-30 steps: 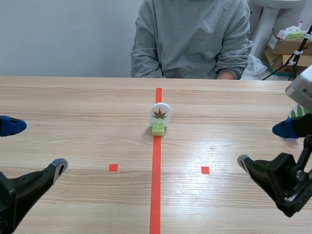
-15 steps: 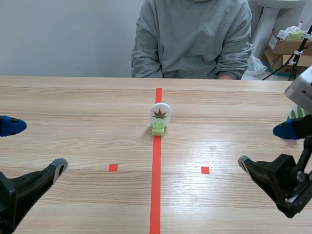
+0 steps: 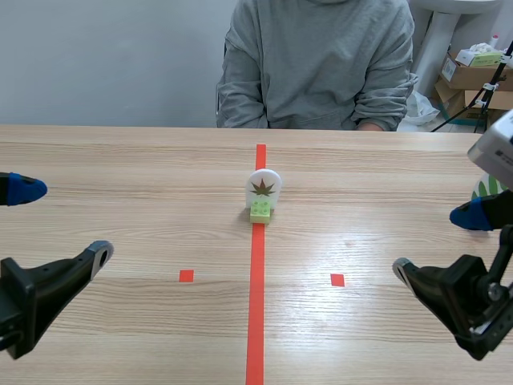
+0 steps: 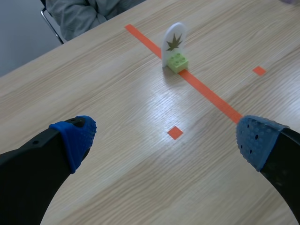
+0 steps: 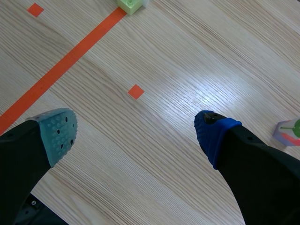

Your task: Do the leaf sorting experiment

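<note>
Grained wooden table (image 3: 120,160) holds rounded leaf card (image 3: 263,186) against studded green brick (image 3: 260,212); left gripper (image 4: 166,138), right gripper (image 5: 136,131) jaws released.

Light wooden table (image 3: 128,168), marked with an orange-red centre line and two small squares. One green brick (image 3: 260,211) sits on the line. A white round-topped card (image 3: 263,186) bearing a brown leaf stands upright at the brick's back, touching it. Near the right edge stands a second small block (image 5: 287,133) with a green-marked card; its detail is unclear.
</note>
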Controlling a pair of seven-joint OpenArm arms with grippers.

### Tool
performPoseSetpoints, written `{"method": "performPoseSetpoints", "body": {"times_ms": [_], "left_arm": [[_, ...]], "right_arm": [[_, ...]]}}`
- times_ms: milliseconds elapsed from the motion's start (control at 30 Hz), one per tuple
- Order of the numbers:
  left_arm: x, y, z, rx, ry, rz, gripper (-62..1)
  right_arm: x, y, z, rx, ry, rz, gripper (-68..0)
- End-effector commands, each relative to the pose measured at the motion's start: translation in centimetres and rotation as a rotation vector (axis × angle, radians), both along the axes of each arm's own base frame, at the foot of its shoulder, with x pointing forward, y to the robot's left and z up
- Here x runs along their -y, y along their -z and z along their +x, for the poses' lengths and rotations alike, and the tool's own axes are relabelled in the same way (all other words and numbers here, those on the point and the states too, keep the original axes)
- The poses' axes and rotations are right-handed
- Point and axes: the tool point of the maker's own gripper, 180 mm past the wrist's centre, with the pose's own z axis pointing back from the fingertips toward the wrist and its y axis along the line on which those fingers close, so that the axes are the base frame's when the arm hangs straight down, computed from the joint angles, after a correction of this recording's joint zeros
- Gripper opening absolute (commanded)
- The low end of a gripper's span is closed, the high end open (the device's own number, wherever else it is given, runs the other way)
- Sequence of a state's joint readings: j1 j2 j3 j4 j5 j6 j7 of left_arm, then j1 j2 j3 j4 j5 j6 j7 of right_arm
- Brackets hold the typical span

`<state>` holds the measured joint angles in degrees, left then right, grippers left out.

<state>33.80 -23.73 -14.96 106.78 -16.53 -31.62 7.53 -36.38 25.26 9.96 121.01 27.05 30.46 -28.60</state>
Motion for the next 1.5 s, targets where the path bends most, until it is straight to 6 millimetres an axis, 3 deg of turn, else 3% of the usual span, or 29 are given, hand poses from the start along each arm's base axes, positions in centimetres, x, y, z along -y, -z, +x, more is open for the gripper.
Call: {"method": "performPoseSetpoints", "body": {"times_ms": [0,200,433,800,1167,1467], "left_arm": [[0.2,0.6,1.0,0.000,0.025,-0.012,1.4],[2.4,3.2,5.3,-0.005,0.144,-0.050,1.4],[7.0,6.1,11.5,-0.034,0.247,-0.027,1.4],[12.5,8.9,17.3,-0.060,0.220,-0.025,1.4],[16.0,9.0,20.1,-0.045,0.177,-0.009,1.4],[17.9,10.0,19.8,-0.066,0.225,0.049,1.4]], "right_arm": [[0.2,-0.1,0.2,0.007,0.002,-0.002,-16.5],[0.2,-0.1,0.2,0.007,0.002,-0.003,-16.5],[0.6,0.1,0.2,0.009,0.002,-0.042,-16.5],[0.5,-0.1,0.3,0.025,-0.001,-0.032,-16.5],[0.4,-0.3,0.4,0.031,-0.002,-0.027,-16.5],[0.3,-0.4,0.4,0.038,-0.004,-0.022,-16.5]]}}
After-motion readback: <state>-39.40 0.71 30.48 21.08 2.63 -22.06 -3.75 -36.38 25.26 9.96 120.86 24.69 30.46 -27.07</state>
